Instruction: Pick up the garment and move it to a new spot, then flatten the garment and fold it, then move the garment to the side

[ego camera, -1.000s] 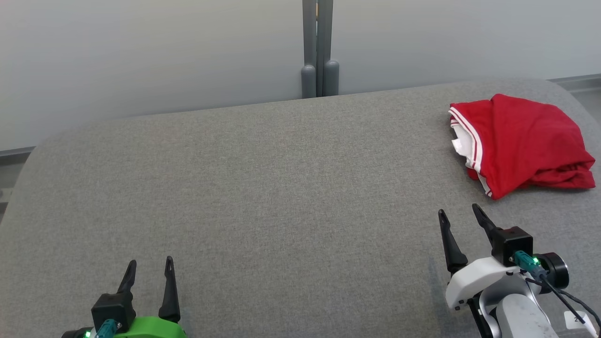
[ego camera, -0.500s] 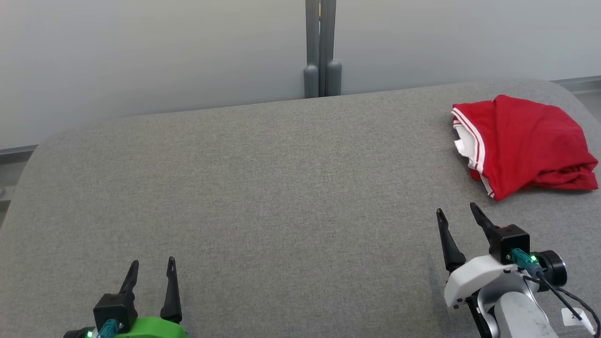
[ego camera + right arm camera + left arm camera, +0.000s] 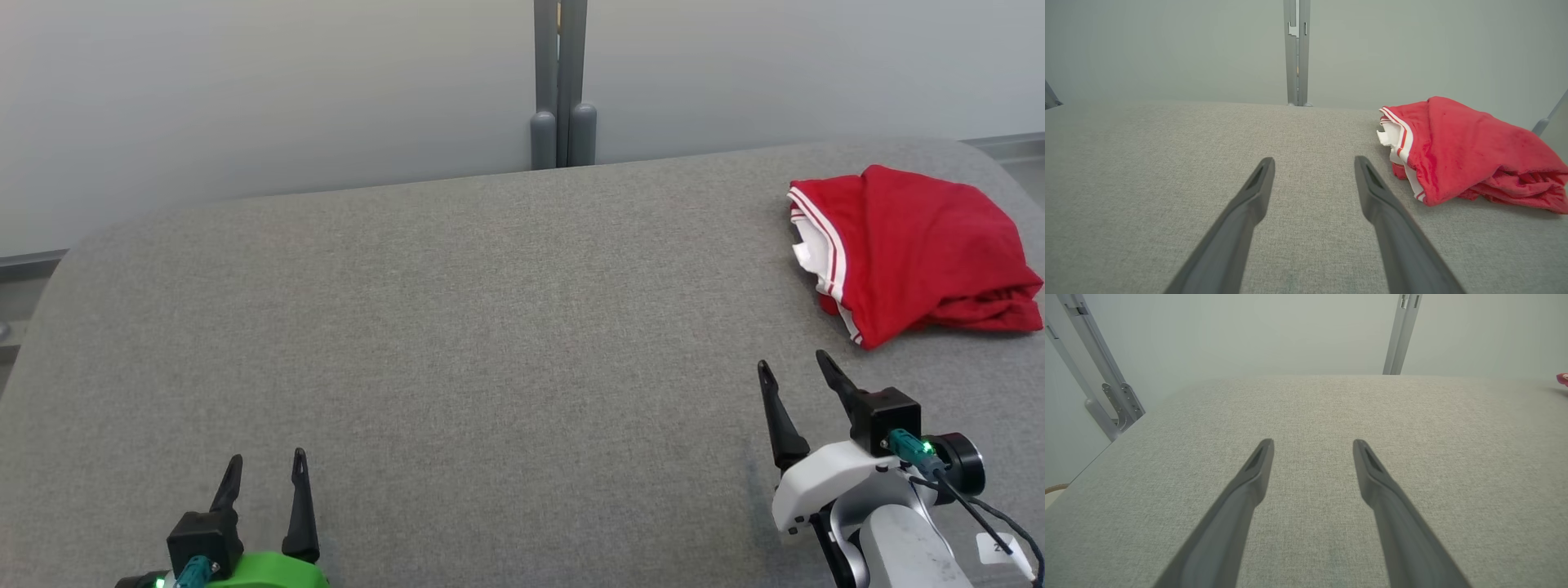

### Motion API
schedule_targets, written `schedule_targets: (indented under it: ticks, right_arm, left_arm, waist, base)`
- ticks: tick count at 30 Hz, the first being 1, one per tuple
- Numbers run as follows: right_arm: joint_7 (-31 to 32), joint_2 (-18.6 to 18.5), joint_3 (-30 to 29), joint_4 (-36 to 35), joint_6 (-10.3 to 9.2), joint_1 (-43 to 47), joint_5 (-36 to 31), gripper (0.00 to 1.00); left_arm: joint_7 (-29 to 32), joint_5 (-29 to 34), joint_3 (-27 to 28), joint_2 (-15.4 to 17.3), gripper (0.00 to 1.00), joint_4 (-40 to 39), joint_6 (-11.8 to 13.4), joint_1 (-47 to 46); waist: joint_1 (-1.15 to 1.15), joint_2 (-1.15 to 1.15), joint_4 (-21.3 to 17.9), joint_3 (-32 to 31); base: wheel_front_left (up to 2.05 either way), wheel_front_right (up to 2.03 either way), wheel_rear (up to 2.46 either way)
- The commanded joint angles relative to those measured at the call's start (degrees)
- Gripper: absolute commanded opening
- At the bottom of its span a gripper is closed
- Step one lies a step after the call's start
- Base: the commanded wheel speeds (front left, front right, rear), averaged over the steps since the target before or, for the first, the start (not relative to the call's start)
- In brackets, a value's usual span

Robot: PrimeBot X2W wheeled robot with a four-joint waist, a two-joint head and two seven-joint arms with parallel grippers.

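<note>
Left gripper (image 3: 267,459), near-left of the table (image 3: 490,327): two long dark tapered fingers, spread apart, nothing between them, tips over bare cloth.

Table top: grey woven fabric, fine even weave, far corners rounded.

Grey metal post (image 3: 562,82): paired round-capped tubes, upright behind the far edge, against a pale wall (image 3: 245,98).

Right gripper (image 3: 793,362), near-right: jaws parted, empty, apart from the garment.

Garment (image 3: 914,253): red, soft knit, bunched in a loosely folded heap at the table's far right. White-striped hem faces centre. White cloth shows inside the fold; lining or label, hard to tell.
</note>
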Motion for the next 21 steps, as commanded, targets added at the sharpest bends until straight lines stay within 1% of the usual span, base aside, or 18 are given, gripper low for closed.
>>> schedule_targets:
  ticks: [1, 21]
  right_arm:
    - [-0.18, -0.50, 0.19, 0.00, 0.03, 0.32, -0.28, 1.00]
    - [-0.18, -0.45, 2.08, -0.10, 0.03, 1.57, 2.27, 1.00]
  left_arm:
    - [0.05, -0.01, 0.22, -0.04, 1.00, 0.10, -0.11, 0.27]
    - [0.03, -0.03, -0.22, 0.11, 1.00, 0.30, -0.67, 0.63]
  waist:
    - [0.00, 0.00, 5.61, -0.45]
    - [0.00, 0.00, 5.56, -0.28]
  base:
    - [0.00, 0.00, 0.00]
    - [0.00, 0.00, 0.00]
